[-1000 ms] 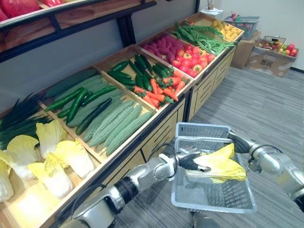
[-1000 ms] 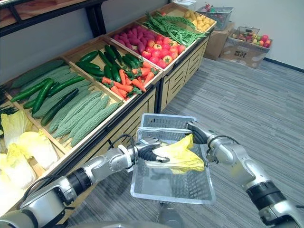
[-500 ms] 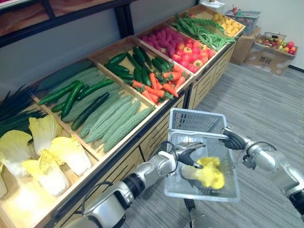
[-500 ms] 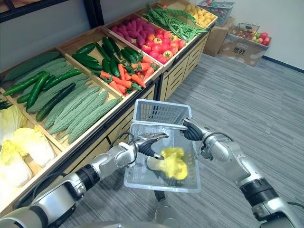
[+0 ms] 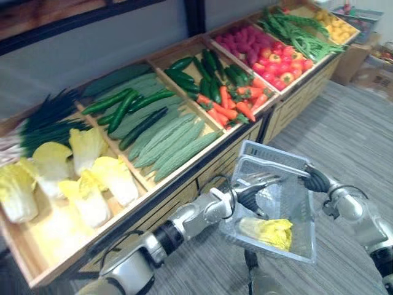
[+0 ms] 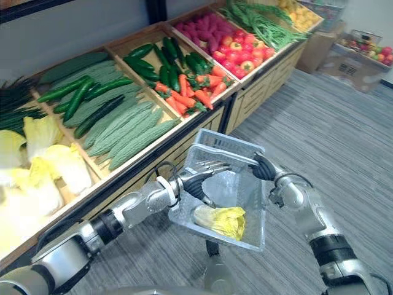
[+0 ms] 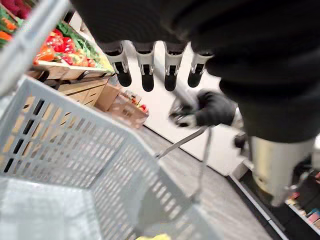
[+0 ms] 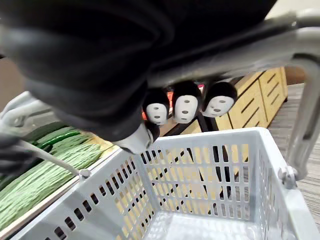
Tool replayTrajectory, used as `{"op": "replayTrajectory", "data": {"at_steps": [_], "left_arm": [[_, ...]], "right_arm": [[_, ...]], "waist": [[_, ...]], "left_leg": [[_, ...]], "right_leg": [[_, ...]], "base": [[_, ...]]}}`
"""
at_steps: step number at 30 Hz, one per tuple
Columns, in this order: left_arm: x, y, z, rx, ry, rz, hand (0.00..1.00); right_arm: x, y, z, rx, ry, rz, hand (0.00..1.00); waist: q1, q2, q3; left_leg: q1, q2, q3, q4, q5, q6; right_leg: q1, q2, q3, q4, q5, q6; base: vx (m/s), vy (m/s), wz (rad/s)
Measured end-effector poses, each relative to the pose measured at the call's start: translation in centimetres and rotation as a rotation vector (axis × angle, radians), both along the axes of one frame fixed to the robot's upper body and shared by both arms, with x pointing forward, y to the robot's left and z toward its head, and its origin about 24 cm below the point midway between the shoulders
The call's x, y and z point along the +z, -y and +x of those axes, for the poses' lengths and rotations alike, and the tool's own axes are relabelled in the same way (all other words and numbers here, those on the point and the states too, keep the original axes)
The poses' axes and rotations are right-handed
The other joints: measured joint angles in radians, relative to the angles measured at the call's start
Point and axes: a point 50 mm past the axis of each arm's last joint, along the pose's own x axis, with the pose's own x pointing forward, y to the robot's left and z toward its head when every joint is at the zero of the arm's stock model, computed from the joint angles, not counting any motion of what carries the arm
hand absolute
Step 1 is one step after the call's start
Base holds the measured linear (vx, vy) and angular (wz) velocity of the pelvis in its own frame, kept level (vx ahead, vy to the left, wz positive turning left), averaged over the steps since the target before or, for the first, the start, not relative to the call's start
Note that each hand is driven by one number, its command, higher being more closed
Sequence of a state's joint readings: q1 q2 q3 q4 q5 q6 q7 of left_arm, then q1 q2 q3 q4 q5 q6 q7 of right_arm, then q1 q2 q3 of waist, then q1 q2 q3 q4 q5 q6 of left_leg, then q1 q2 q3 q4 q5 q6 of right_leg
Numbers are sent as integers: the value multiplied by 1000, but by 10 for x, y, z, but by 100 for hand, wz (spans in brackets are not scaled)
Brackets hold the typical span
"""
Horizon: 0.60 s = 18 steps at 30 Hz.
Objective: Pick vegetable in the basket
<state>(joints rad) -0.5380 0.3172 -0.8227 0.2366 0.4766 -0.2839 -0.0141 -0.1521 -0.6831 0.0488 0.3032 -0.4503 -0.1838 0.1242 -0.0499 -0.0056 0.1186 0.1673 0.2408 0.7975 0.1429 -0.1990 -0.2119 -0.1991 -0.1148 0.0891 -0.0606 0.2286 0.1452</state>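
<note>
A yellow-green napa cabbage [image 5: 267,232] lies on the bottom of the grey plastic basket [image 5: 270,153], with nothing touching it. My left hand [image 5: 255,187] hovers just above the basket's near-left rim, fingers [image 7: 145,70] straight and spread, holding nothing. My right hand [image 5: 314,181] is at the basket's far-right side, its fingers [image 8: 185,105] curled round the metal handle [image 8: 300,55] and carrying the basket above the floor. The left wrist view looks across the basket wall [image 7: 75,145] to the right hand [image 7: 210,107] on the handle.
A long wooden display stand runs along the left, with crates of napa cabbages [image 5: 86,184], bitter gourds [image 5: 172,144], cucumbers [image 5: 202,70], carrots [image 5: 236,104] and red tomatoes [image 5: 276,64]. Grey carpeted floor [image 6: 344,123] lies to the right.
My left hand has opened and let go of the cabbage, which has dropped from the rim to the basket's bottom. The hand has drawn back to the rim. The camera has shifted.
</note>
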Motion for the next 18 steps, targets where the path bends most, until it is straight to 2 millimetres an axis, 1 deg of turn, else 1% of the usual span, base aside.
{"op": "replayTrajectory", "data": {"at_steps": [1,2,3,4,6,8,9,10,11,13,14,15,16,17,18], "left_arm": [[7,-1,-8,-38,-8,-42,0],[10,-2,-13,-54,-11,-60,0],[14,-6,-20,-81,-24,-85,0],[17,-10,-27,-96,-25,-101,0],[21,-20,-34,-98,-46,-141,0],[27,-40,-41,-53,-67,-198,0],[28,-46,-41,-34,-69,-212,0],[32,-55,-41,2,-57,-232,0],[37,-72,-41,79,-35,-271,0],[40,-93,-40,180,-18,-310,0],[40,-106,-40,252,-10,-335,0],[40,-124,-38,358,-11,-383,0],[40,-141,-37,462,-9,-438,0],[40,-149,-37,515,-3,-468,0],[39,-166,-37,634,14,-528,0]], "right_arm": [[-8,14,-6,-80,-14,14,100],[-12,21,-10,-119,-26,23,100],[-19,35,-18,-202,-48,39,100],[-29,50,-29,-297,-69,59,100],[-41,65,-44,-406,-93,88,100],[-64,86,-75,-587,-143,159,100],[-70,90,-83,-629,-152,182,100],[-80,95,-96,-697,-171,220,100],[-98,100,-119,-822,-196,317,100],[-119,101,-141,-955,-231,433,100],[-132,99,-155,-1044,-245,507,100],[-148,94,-173,-1155,-270,597,100],[-162,88,-189,-1244,-298,672,100],[-168,84,-196,-1282,-311,703,100],[-178,78,-208,-1348,-338,753,100]], "waist": [[4,-1,1],[5,-1,0],[13,-1,0],[27,-1,0],[33,-3,-1],[43,-6,-4],[50,-6,-5],[53,-9,-9],[55,-17,-16],[56,-25,-33],[59,-28,-40],[68,-34,-45],[78,-45,-57],[80,-50,-64],[81,-52,-69]], "left_leg": [[-12,-1,-29,-1,5,7],[-20,-2,-45,-1,6,10],[-33,-4,-75,-1,10,16],[-46,-5,-108,-2,14,21],[-71,-9,-158,-3,23,31],[-99,-18,-236,-20,46,40],[-109,-21,-256,-26,53,43],[-120,-28,-285,-39,64,46],[-142,-40,-339,-59,85,52],[-160,-50,-387,-81,105,57],[-166,-55,-411,-91,117,59],[-169,-64,-443,-106,130,63],[-184,-76,-472,-110,137,65],[-195,-80,-485,-111,140,67],[-211,-85,-515,-112,149,71]], "right_leg": [[9,-12,-30,0,0,0],[13,-17,-44,-1,-1,-1],[22,-29,-74,-1,-3,-1],[30,-40,-106,-1,-4,-1],[41,-56,-151,-1,-9,0],[61,-77,-226,-2,-14,0],[66,-83,-245,-3,-14,0],[72,-87,-272,-6,-14,0],[85,-99,-317,-11,-21,4],[92,-108,-359,-13,-25,5],[101,-112,-379,-16,-25,5],[112,-116,-402,-18,-27,7],[118,-125,-423,-22,-41,9],[119,-130,-434,-25,-47,14],[125,-134,-459,-27,-49,14]], "base": [[-75,-64,64],[-74,-56,72],[-66,-50,73],[-45,-31,75],[-30,-32,80],[-27,-46,99],[-18,-36,81],[-13,-35,97],[-15,-25,107],[-2,-8,84],[18,17,66],[2,38,77],[-5,32,65],[-14,23,68],[2,10,71]]}}
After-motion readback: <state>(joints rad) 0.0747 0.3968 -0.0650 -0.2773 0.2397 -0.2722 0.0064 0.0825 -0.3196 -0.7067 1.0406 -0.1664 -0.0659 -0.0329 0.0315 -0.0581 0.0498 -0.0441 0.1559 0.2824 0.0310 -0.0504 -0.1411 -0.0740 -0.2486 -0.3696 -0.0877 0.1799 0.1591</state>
